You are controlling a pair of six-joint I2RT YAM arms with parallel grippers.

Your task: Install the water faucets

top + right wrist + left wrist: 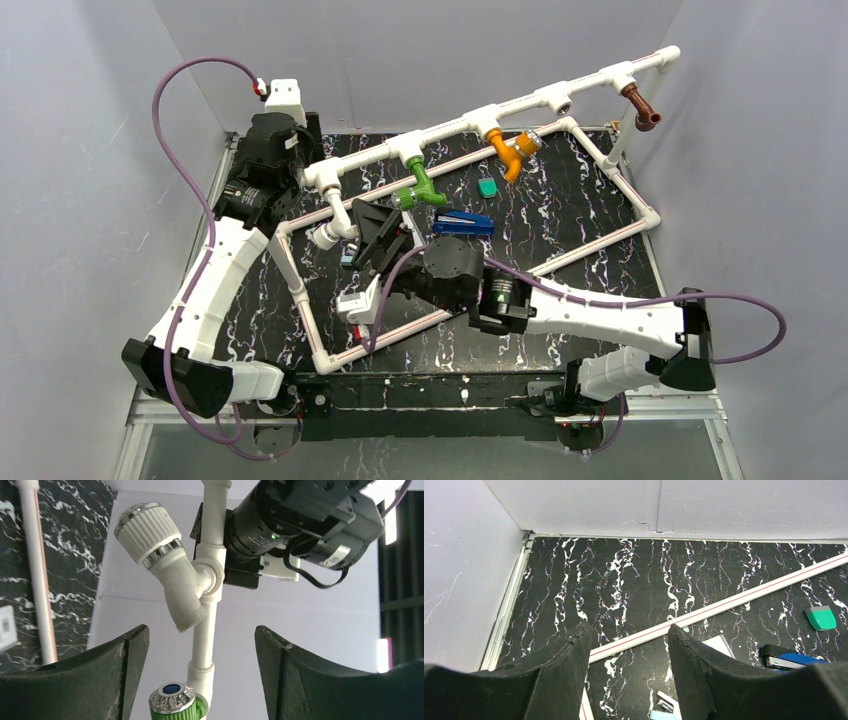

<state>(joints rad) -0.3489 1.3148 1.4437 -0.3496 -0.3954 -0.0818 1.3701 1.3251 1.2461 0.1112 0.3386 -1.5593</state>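
Note:
Several water faucets hang on the raised white pipe rail (455, 122): white (335, 225) at the left end, then green (420, 186), orange (510, 152) and brown (641, 106). Between orange and brown a tee outlet (560, 98) stands bare. My right gripper (368, 232) is open just right of the white faucet. In the right wrist view, the white faucet (165, 565) sits a little beyond the gripper (202, 635), apart from both fingers, and the green knob (172, 700) is below. My left gripper (629, 632) is open and empty over the table, near the rail's left end.
The pipe frame's lower rails (470, 290) lie on the black marbled table (560, 230). A blue stapler (463, 223) and a small teal piece (487, 187) lie inside the frame. The left arm's wrist (270, 150) stands close behind the rail's left end. Grey walls surround the table.

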